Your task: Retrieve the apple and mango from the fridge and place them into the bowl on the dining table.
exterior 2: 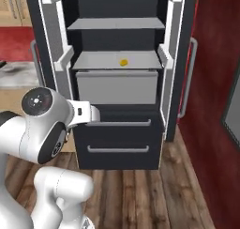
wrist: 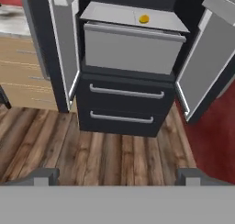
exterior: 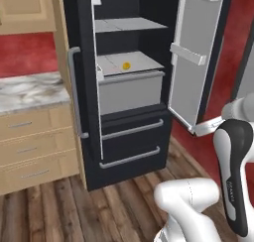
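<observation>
**Mango up on the shelf, pincer well short of it**

We stood in front of the fridge [exterior 2: 117,106] with both upper doors swung wide, and there was our target: the mango [wrist: 144,19], a small yellow-orange dot sitting on the grey shelf [wrist: 114,14] just above the pale drawer [wrist: 133,48]. In the hand view it lay near the top of the frame, a little right of centre. In the left base view we saw the mango [exterior: 126,65] in the upper middle, and in the right base view the mango [exterior 2: 123,62] sat above centre, toward the right half of that shelf.

The gripper [wrist: 117,176] was spread wide, its two dark tips far apart at the bottom corners of the hand view, and nothing lay between them. Between tips and fruit we had open wooden floor [wrist: 92,145], the two black lower drawers [wrist: 124,106] and the pale drawer front, so the mango was well apart from us, ahead and above, slightly to the right of the midline between the tips.

The fruit looked nearly round from here, so we could not pick out a long axis. We judged the coming reach to turn on going forward and up over the drawer edge, drifting a touch right. We could not make out an apple from these views.
</observation>
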Available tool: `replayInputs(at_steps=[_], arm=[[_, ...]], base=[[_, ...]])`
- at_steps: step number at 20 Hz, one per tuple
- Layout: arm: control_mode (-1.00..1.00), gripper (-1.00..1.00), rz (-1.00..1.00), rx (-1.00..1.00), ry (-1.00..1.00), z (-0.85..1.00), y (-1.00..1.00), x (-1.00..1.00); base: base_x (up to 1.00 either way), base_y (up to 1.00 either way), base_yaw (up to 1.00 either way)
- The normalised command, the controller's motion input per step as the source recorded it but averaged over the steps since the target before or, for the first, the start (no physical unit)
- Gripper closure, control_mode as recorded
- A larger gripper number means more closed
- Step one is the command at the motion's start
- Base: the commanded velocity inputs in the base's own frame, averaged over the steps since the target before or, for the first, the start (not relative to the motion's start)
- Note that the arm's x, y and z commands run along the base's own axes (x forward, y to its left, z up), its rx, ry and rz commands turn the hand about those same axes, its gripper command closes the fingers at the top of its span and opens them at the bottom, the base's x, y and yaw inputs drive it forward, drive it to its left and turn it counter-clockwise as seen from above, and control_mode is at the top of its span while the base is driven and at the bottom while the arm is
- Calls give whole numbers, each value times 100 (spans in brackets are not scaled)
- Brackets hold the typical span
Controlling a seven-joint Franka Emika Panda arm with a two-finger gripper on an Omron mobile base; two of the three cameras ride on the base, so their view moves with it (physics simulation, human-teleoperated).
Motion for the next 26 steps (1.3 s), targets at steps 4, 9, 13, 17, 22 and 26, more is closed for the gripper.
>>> replayInputs(at_steps=[4, 9, 13, 17, 22, 26], arm=[[100, -100, 0, 0, 0, 0, 0, 0], [100, -100, 0, 0, 0, 0, 0, 0], [100, -100, 0, 0, 0, 0, 0, 0], [100, -100, 0, 0, 0, 0, 0, 0], [100, -100, 0, 0, 0, 0, 0, 0], [100, -100, 0, 0, 0, 0, 0, 0]], base=[[48, -54, 35], [42, -60, 34], [46, -47, 31], [59, -30, 28], [63, -32, 22], [52, -61, 11]])
